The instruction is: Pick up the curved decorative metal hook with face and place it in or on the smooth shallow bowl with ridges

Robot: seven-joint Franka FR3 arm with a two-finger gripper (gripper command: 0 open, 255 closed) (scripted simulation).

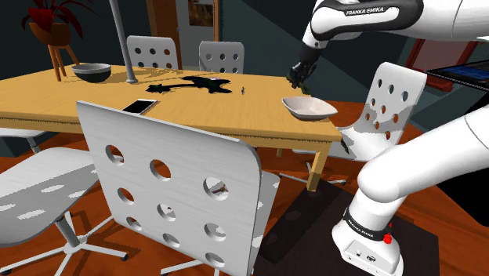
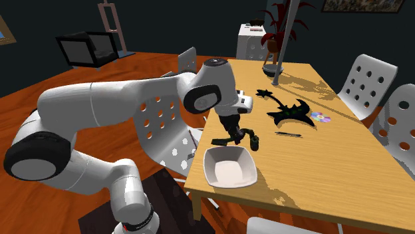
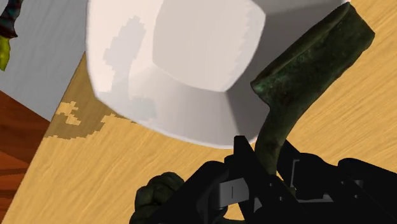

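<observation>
Hook point(image 3: 304, 73), dark green, clenched between gripper point(image 3: 264, 175) fingers, held above table point(image 3: 362, 121) beside white bowl point(image 3: 184, 114) near stand-side corner. Best: centre over bowl, lower close, then release so it doesn't bounce out.

White arm point(image 2: 100, 106) (dark joints point(image 2: 199, 101)), black jaws

"FRANKA EMIKA" on arm link point(image 1: 363, 10); same on base collar point(image 1: 365, 227).
</observation>
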